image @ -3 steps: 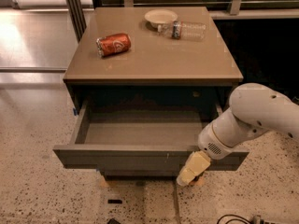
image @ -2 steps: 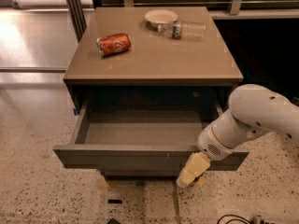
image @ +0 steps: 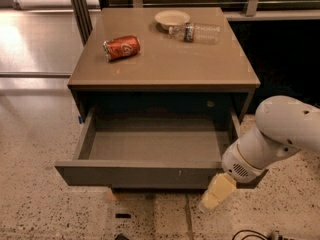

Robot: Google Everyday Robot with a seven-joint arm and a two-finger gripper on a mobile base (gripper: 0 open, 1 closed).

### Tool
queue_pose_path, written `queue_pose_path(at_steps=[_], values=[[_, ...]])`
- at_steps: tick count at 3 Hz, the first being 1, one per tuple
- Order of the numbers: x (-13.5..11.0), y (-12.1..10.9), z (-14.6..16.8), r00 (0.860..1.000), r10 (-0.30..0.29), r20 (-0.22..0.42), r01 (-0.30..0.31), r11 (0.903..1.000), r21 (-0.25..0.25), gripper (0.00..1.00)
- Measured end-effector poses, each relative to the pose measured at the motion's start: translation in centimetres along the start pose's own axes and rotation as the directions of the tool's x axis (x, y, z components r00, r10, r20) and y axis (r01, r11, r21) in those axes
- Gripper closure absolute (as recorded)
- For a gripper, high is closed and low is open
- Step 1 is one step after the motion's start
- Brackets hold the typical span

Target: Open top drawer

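The top drawer (image: pixel 142 174) of the grey-brown cabinet stands pulled far out toward me. Its plain grey inside (image: pixel 155 144) holds nothing that I can see. My white arm (image: pixel 280 134) comes in from the right. My gripper (image: pixel 216 193), with pale yellowish fingers, hangs in front of the drawer front's lower right corner, pointing down toward the floor. I cannot tell whether it touches the front. The lower drawers are hidden behind the open one.
On the cabinet top (image: pixel 165 59) lie a red soda can (image: pixel 121 47) on its side, a small white bowl (image: pixel 172 18) and a clear plastic bottle (image: pixel 197 32) on its side. Speckled floor surrounds the cabinet. A dark cable (image: pixel 250 233) lies at the bottom right.
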State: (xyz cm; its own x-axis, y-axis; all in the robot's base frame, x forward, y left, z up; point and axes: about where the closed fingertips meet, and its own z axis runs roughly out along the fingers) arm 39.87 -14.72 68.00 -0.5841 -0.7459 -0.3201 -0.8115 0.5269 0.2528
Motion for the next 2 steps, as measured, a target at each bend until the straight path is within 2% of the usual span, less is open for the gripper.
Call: queue_pose_path(at_steps=[1, 2], values=[[-0.3, 0.0, 0.1, 1.0, -0.008, 0.001, 0.008, 1.0, 0.005, 0.0], [-3.0, -0.6, 0.1, 0.997, -0.072, 0.03, 0.071, 0.9965, 0.044, 0.0]])
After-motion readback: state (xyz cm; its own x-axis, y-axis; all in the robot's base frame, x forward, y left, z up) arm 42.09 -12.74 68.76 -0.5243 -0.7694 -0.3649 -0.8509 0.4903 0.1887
